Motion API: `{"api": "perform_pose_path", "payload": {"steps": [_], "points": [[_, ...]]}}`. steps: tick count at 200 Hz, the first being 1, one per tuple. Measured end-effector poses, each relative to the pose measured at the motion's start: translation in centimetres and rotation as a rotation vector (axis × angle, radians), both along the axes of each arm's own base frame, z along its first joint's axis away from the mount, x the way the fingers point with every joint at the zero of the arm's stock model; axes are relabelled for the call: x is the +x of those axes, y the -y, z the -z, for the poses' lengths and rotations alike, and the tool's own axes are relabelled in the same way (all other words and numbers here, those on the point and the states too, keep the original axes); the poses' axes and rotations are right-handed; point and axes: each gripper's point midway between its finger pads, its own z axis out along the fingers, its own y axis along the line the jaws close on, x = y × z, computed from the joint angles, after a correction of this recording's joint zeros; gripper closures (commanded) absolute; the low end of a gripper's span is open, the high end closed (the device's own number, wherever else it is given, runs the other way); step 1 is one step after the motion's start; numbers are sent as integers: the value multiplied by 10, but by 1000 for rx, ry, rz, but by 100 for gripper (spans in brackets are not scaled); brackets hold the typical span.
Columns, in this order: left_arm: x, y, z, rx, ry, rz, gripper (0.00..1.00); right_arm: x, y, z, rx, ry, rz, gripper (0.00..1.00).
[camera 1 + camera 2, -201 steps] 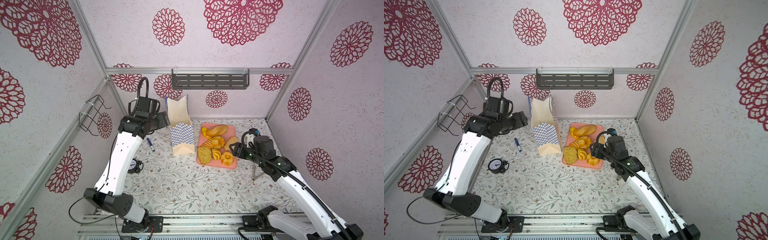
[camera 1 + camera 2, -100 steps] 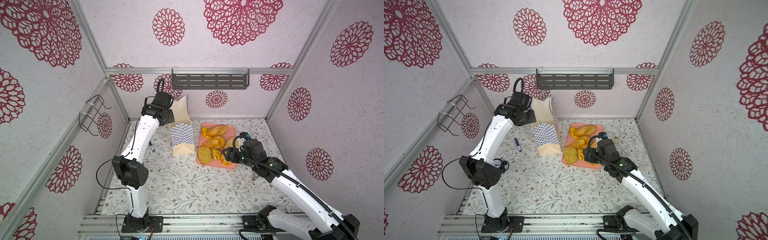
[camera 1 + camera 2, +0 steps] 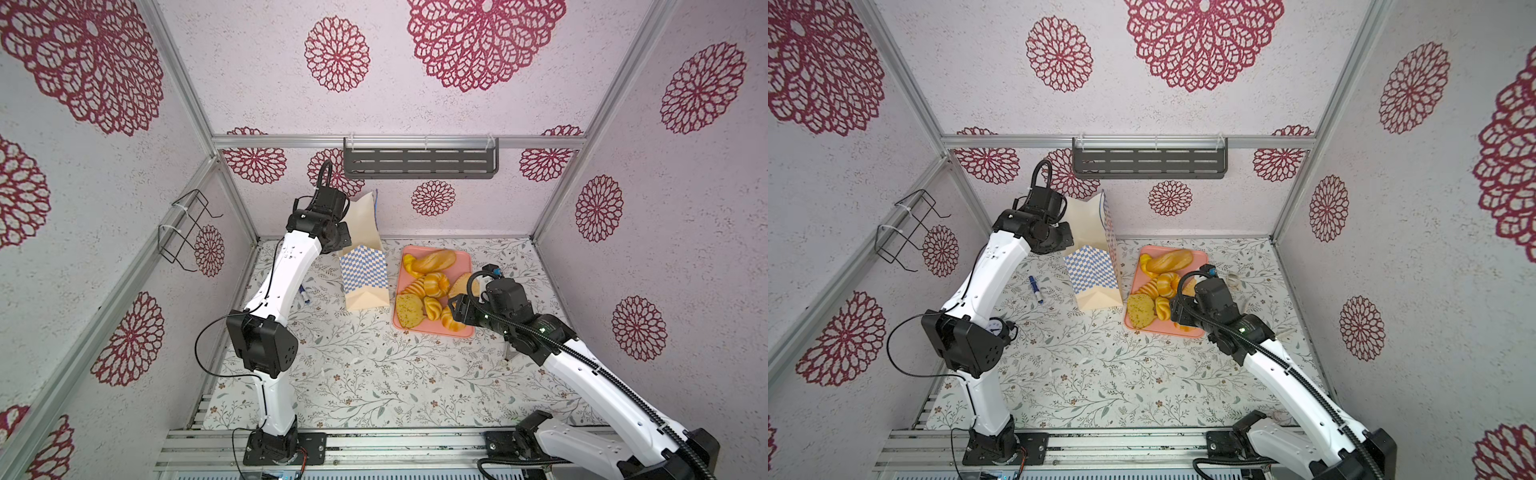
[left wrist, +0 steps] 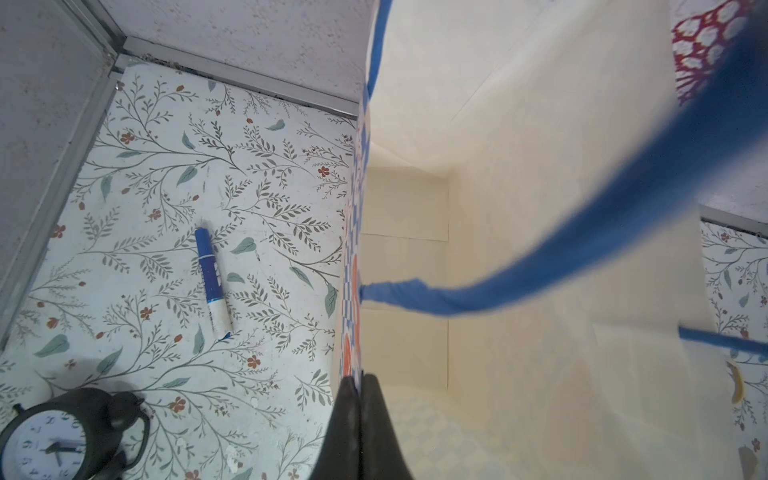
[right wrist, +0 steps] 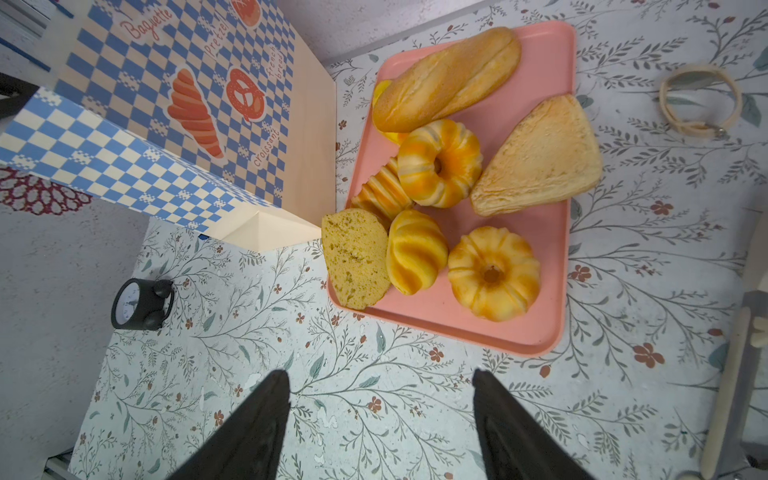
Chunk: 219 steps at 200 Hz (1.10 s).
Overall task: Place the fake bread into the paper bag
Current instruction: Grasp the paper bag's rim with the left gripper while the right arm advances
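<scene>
While clamping the top edge of the paper bag point(image 4: 498, 187) between the tight-pressed jaws of the left gripper point(image 4: 359, 380), holds the bag upright with its mouth open, just beside the pink tray point(image 5: 540, 332). Shows only bare cream paper inside down the left wrist view, with no bread visible in there. Finds all the fake bread point(image 3: 432, 286) lying on the tray: long loaf point(image 5: 446, 79) at the far end, then ring bun point(image 5: 438, 164), triangular sandwich point(image 5: 540, 153), ridged roll point(image 5: 415, 251), and green-speckled slice point(image 5: 355, 257) at the corner nearest the bag. Hangs the right gripper point(image 5: 380, 378) over the tray's near rim, jaws wide apart and gripping nothing. Judged to be at the first pick: bag secured, no piece taken yet. Calls next for bringing the parted jaws forward and down over one piece, probably the fluted bun point(image 5: 492, 274) nearest them, closing gently, lifting clear of the neighbours, then carrying across to the bag mouth without knocking the rim or snagging the cord handle point(image 4: 415, 293).
</scene>
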Motion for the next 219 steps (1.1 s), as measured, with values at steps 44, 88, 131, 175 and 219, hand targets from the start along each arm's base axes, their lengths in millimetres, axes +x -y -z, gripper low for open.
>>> {"api": "perform_pose_path", "payload": {"steps": [44, 88, 131, 175, 219], "points": [[-35, -9, -23, 15, 14, 41, 100, 2, 8, -8, -34, 19, 27, 27], [-94, -17, -53, -19, 63, 120, 100, 5, 19, -19, -82, 43, 54, 20], [-153, -32, -39, -112, 60, 127, 100, 17, 41, -20, -127, 34, 122, 19], [-179, -43, -43, -345, 163, 71, 100, 28, 61, -12, -130, -1, 184, 20], [-176, -17, -45, -579, 190, 153, 100, 34, 77, -5, -132, -28, 222, 20]]}}
